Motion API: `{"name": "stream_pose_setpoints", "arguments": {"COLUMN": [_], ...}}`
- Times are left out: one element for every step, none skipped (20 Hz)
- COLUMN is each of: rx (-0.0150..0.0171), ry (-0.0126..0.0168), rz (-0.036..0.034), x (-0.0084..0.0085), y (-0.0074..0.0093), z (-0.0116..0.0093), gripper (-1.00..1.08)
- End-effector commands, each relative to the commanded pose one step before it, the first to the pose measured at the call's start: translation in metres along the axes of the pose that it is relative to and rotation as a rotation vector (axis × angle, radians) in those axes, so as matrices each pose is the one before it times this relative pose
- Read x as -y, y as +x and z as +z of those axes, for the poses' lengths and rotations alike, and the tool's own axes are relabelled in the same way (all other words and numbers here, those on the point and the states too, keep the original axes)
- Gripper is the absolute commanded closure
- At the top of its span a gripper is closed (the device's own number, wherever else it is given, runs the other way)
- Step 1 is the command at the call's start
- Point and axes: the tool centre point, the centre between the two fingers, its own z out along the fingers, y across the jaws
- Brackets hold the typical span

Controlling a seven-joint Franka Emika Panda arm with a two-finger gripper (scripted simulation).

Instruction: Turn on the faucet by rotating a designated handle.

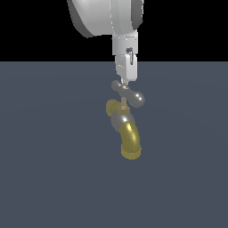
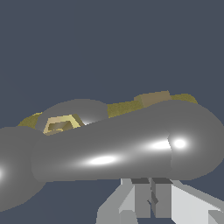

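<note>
Fingers (image 2: 151,199) pressed together, gripping nothing, just behind the handle (image 1: 129,94); gripper (image 1: 125,80) hanging straight over that silver crossbar; bar topping the faucet (image 1: 124,129) mid-scene, brass spout curving near; grey floor (image 1: 44,156) all around.

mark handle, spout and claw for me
handle (image 1: 129,93), exterior view, on the bar's middle.
spout (image 1: 131,141), exterior view, on the brass bend.
claw (image 2: 151,197), wrist view, between the fingertips.

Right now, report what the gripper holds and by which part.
Nothing is held: the gripper has its fingers pressed together beside the crossbar handle, not around it.
</note>
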Motion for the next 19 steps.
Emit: {"name": "stream_pose_setpoints", "arguments": {"rx": [-0.01757,-0.00110,-0.00110,-0.00110,-0.00110,-0.00111,-0.00111,-0.00112,-0.00112,-0.00112,-0.00115,-0.00112,-0.00116,-0.00115,-0.00115,-0.00117,-0.00117,-0.00118,0.00000], "ry": [-0.00100,-0.00014,-0.00015,-0.00015,-0.00015,-0.00015,-0.00015,-0.00015,-0.00015,-0.00015,-0.00016,-0.00015,-0.00016,-0.00016,-0.00016,-0.00016,-0.00016,-0.00017,0.00000], "rz": [-0.04938,-0.00288,-0.00288,-0.00288,-0.00288,-0.00292,-0.00292,-0.00295,-0.00295,-0.00295,-0.00302,-0.00295,-0.00306,-0.00302,-0.00302,-0.00306,-0.00306,-0.00309,0.00000], "x": [0.00044,0.00154,0.00155,0.00156,0.00157,0.00158,0.00158,0.00159,0.00160,0.00161,0.00161,0.00162,0.00162,0.00163,0.00164,0.00165,0.00165,0.00166,0.00000], "y": [0.04020,0.00436,0.00437,0.00439,0.00440,0.00444,0.00445,0.00449,0.00451,0.00452,0.00458,0.00456,0.00463,0.00463,0.00465,0.00469,0.00472,0.00476,0.00000], "z": [-0.00190,-0.00015,-0.00016,-0.00016,-0.00016,-0.00016,-0.00016,-0.00016,-0.00017,-0.00017,-0.00017,-0.00017,-0.00017,-0.00018,-0.00018,-0.00018,-0.00018,-0.00019,0.00000], "gripper": [1.08,1.08,1.08,1.08,1.08,1.08,1.08,1.08,1.08,1.08,1.08,1.08,1.08,1.08,1.08,1.08,1.08,1.08,1.08]}}
